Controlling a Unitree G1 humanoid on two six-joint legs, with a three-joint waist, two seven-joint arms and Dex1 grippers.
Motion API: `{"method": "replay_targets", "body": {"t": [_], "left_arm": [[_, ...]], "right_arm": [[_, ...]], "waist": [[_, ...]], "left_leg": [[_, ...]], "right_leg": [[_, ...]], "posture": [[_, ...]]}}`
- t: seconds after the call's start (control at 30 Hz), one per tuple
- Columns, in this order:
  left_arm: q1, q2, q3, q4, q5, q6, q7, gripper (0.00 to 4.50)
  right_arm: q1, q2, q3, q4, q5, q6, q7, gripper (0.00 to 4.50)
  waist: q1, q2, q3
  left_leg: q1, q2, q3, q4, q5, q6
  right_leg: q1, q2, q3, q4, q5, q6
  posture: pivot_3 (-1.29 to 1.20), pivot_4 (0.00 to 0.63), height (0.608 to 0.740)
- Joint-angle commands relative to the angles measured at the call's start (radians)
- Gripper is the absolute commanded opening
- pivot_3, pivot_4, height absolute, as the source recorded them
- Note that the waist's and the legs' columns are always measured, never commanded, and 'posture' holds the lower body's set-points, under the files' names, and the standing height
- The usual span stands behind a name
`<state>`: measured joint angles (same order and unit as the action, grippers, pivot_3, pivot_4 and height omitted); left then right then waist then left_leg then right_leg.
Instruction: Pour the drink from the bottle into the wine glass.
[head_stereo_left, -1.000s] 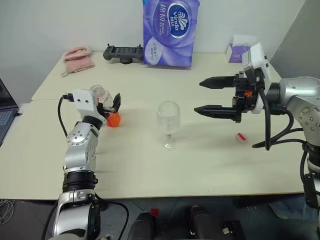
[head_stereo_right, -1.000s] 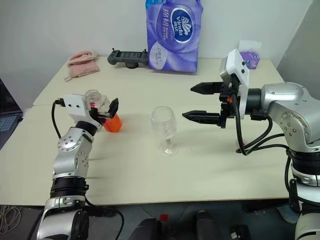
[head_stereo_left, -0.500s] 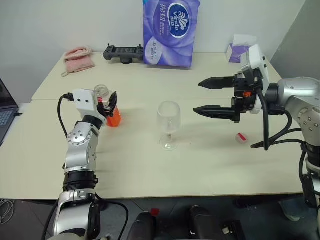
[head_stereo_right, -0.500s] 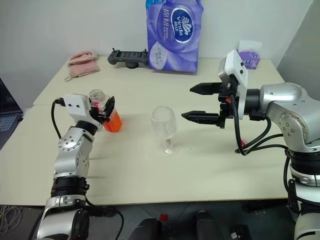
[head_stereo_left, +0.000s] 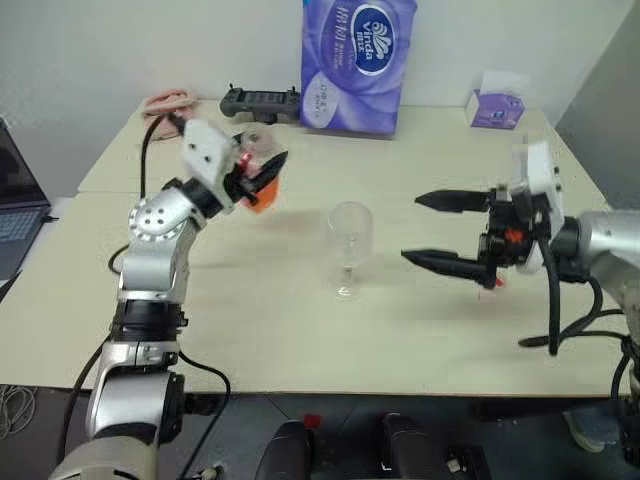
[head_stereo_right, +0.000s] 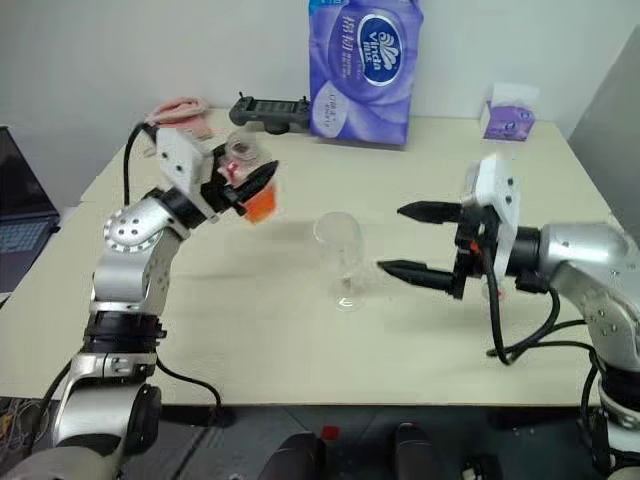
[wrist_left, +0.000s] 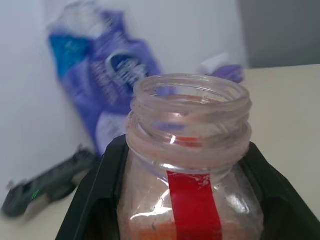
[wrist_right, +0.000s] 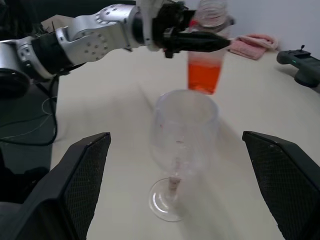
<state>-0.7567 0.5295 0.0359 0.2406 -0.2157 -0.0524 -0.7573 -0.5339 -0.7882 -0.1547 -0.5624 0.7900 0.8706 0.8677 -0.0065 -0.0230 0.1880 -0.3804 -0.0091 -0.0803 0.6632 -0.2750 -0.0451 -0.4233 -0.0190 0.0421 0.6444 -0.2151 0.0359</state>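
Pinching the small clear plastic bottle (head_stereo_left: 258, 170) of orange-red drink (wrist_right: 204, 76), the left gripper (head_stereo_left: 262, 172) hung above the table; the right gripper (head_stereo_left: 432, 230) stood spread beside the clear stemmed wine glass (head_stereo_left: 348, 244).

An uncapped clear bottle (wrist_left: 187, 165) is seen close up, clasped on both sides by the black fingers (wrist_left: 95, 200) of the left gripper (wrist_left: 187, 200). A red strip (wrist_left: 194, 205) runs down from its threaded neck, and orange-red drink (wrist_left: 150, 231) is glimpsed low inside. Behind it, blurred, a purple tissue pack (wrist_left: 107, 75), a dark controller (wrist_left: 45, 185) and a small purple box (wrist_left: 222, 67) are seen on the pale table (wrist_left: 285, 105).
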Motion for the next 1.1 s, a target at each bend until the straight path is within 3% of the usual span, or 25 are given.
{"method": "replay_targets", "body": {"t": [0.03,0.17,0.43,0.73,0.97,1.1], "left_arm": [[-0.053,0.027,-0.052,-0.006,0.073,-0.129,-0.059,2.16],[-0.077,0.015,-0.069,0.019,0.095,-0.201,-0.072,2.16],[-0.121,0.050,-0.119,0.125,0.218,-0.528,-0.083,2.16],[-0.160,0.089,-0.165,0.237,0.346,-0.729,-0.043,2.16],[-0.191,0.115,-0.190,0.302,0.451,-0.846,0.024,2.16],[-0.215,0.129,-0.199,0.340,0.522,-0.905,0.080,2.16]], "right_arm": [[0.005,0.021,-0.016,-0.041,-0.012,-0.031,-0.074,4.50],[0.015,0.037,0.014,-0.046,-0.046,-0.056,-0.116,4.50],[0.110,0.046,0.038,-0.053,-0.128,-0.117,-0.167,4.50],[0.110,0.056,0.047,-0.049,-0.131,-0.129,-0.175,4.50],[0.152,0.033,0.004,-0.110,0.027,-0.082,-0.091,4.50],[0.141,0.039,-0.017,-0.121,0.099,-0.065,-0.117,4.50]], "waist": [[-0.009,0.000,0.000],[-0.022,0.000,0.000],[-0.022,0.000,0.000],[-0.022,0.000,0.000],[-0.022,0.000,0.000],[-0.022,0.000,0.000]], "left_leg": [[0.001,0.001,0.001,0.000,0.000,0.000],[0.001,0.002,0.000,0.000,0.000,0.000],[0.000,0.001,-0.001,0.000,0.000,0.000],[0.000,0.001,-0.001,0.000,0.000,0.000],[0.000,0.001,-0.001,0.000,0.000,0.000],[0.000,0.001,-0.001,0.000,0.000,0.000]], "right_leg": [[0.000,0.001,0.000,0.000,0.000,0.000],[0.000,0.003,0.000,0.001,-0.001,0.000],[0.000,0.001,0.001,0.001,0.000,0.000],[0.000,0.002,0.000,0.001,0.000,0.000],[0.000,0.002,0.000,0.001,0.000,0.000],[0.000,0.002,0.000,0.001,0.000,0.000]], "posture": [[0.00,0.150,0.740],[0.00,0.150,0.740],[0.00,0.150,0.740],[0.00,0.150,0.740],[0.00,0.150,0.740],[0.00,0.150,0.740]]}}
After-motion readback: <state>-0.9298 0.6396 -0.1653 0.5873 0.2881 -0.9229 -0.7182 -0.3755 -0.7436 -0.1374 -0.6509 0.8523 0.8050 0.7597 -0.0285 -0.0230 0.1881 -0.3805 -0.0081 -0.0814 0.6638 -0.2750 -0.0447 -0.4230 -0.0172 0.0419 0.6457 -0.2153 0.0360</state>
